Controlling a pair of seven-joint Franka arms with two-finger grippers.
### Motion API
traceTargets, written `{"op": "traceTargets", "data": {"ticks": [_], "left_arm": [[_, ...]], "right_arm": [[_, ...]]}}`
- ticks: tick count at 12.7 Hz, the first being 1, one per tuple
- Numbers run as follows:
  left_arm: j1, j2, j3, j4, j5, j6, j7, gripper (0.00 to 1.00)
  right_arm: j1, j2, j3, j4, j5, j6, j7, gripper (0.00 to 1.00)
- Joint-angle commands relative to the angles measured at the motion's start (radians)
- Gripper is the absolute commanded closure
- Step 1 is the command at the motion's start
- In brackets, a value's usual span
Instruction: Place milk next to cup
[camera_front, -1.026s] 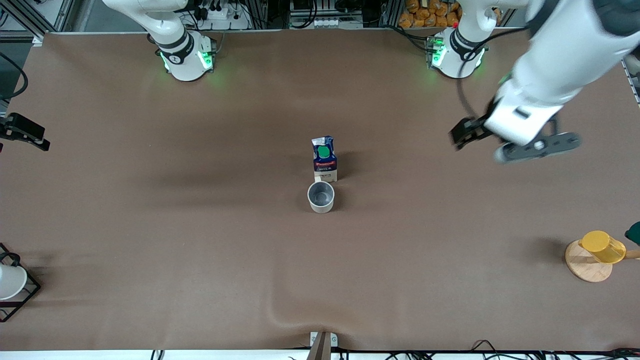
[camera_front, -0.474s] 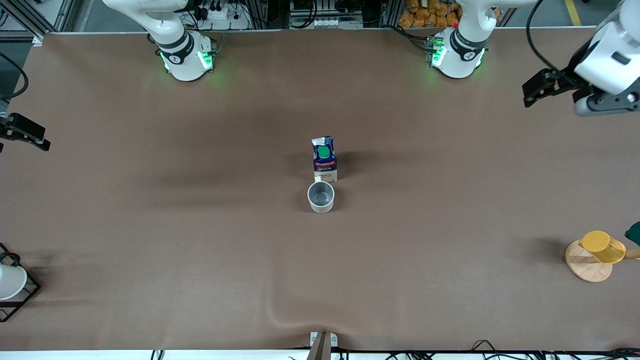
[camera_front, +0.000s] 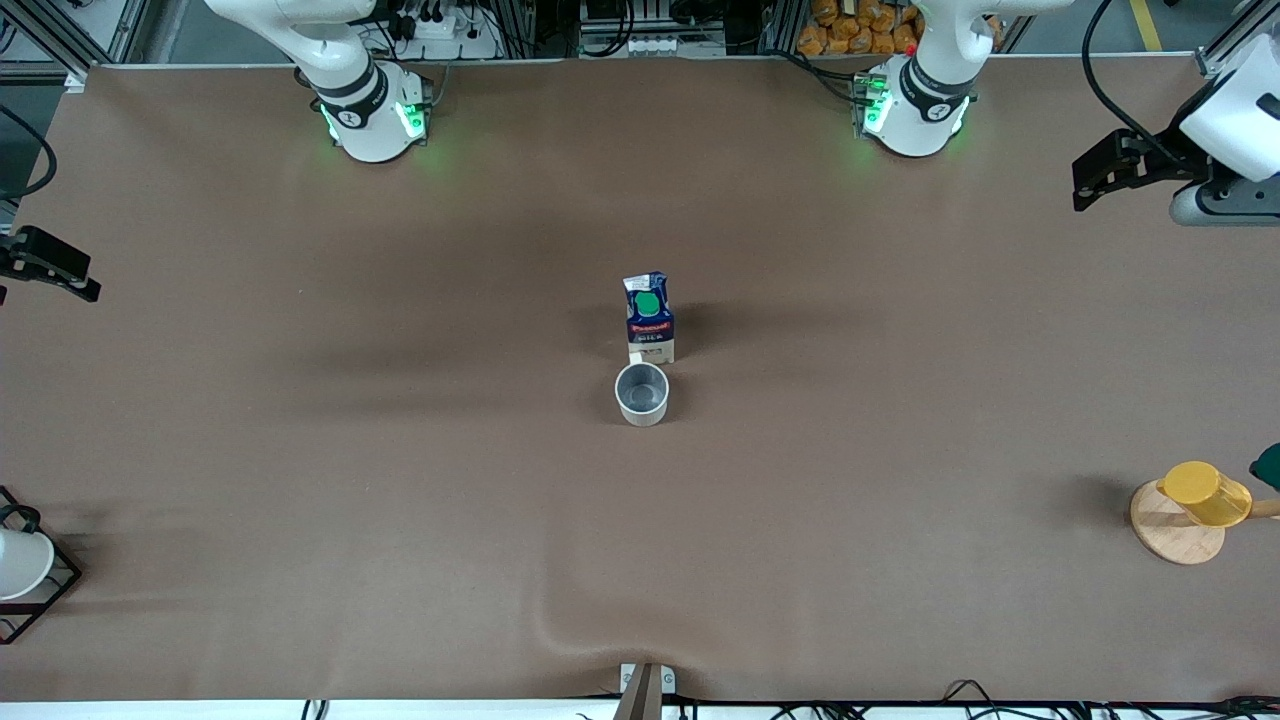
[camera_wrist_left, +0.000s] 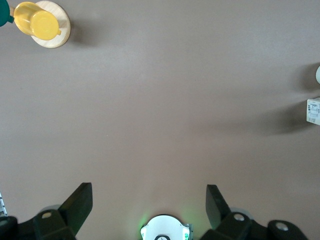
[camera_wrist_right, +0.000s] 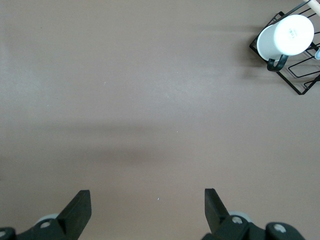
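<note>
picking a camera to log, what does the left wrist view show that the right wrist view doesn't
Only the left wrist view shows the yellow cup on its round wooden coaster, an edge of the milk, and the left arm's base.

Only the right wrist view shows the white cup in its black wire frame.

Both show bare brown table and that arm's own open tool: left tool, right tool.

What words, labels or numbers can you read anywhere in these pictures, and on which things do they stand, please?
Red lettering on the dark blue and white gable-top milk carton: too small to read.
White word beneath it: seemingly "MILK", blurred.
Beige-white cylindrical cup: no text.
Yellow cup: no text.
</note>
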Motion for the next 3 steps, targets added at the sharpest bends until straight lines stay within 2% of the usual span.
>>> {"op": "traceTargets", "data": {"ticks": [1,3], "left_arm": [[0.007,0.017,0.0,0.031,-0.029,-0.001,0.011,0.0],[0.005,0.015,-0.002,0.03,-0.026,-0.001,0.014,0.0]], "right_arm": [[0.004,-0.012,0.001,-0.005,-0.001,-0.006,-0.001,0.0],[0.004,-0.011,-0.001,-0.005,0.001,-0.006,-0.001,0.0]]}}
